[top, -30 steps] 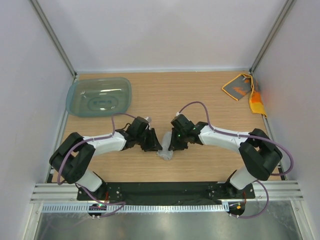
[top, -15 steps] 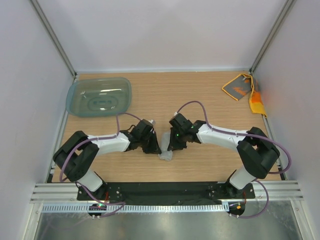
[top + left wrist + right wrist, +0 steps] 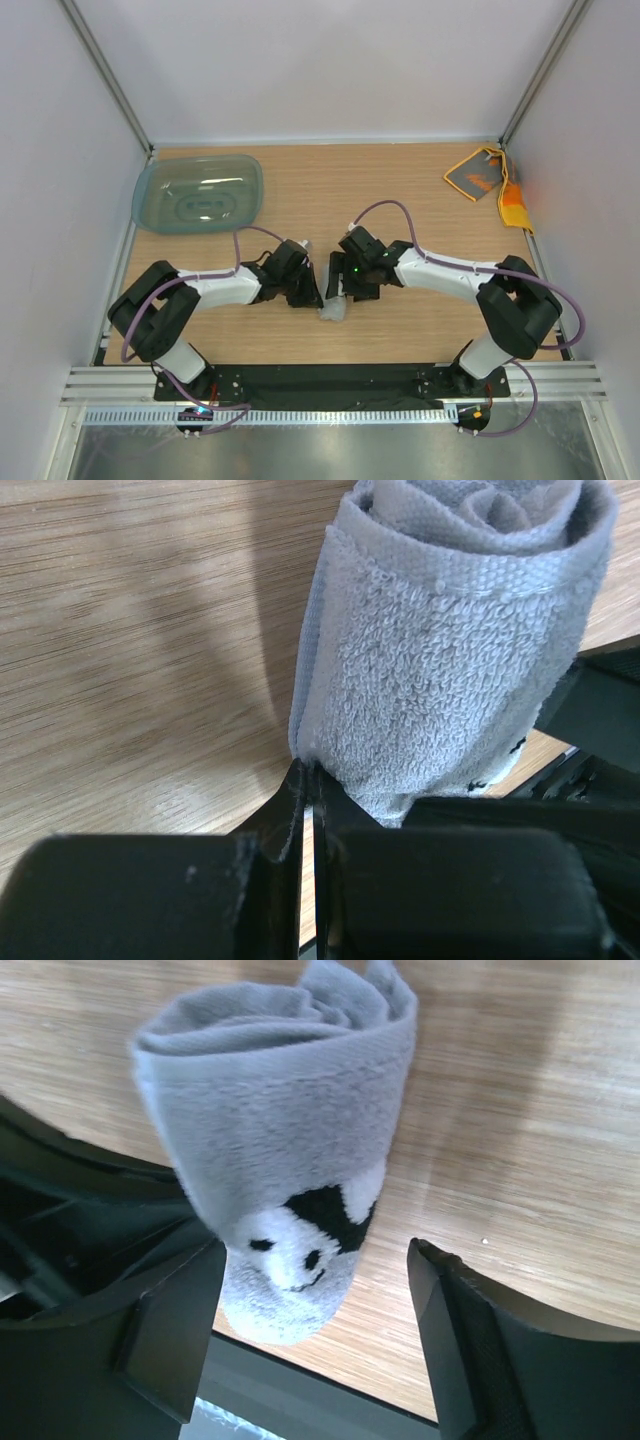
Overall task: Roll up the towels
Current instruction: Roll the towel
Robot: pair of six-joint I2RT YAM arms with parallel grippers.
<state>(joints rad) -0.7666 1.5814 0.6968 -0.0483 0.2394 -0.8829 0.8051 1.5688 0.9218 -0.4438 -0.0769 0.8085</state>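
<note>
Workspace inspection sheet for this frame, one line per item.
Surface: wood table, no spills seen.
Job's things: grey towel rolled, front centre between the grippers; orange towel unrolled, far right corner.
Clutter: tub, far left.
Grippers: left gripper shut at the roll's edge; right gripper open, fingers astride the roll.
Cables: cables looped along both arms, off the towels.
Surroundings: walls white; rail at near edge.

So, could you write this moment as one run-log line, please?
grey towel: rolled | left pincer: shut at its edge | right pincer: open around it | orange towel: unrolled, far right corner
</note>
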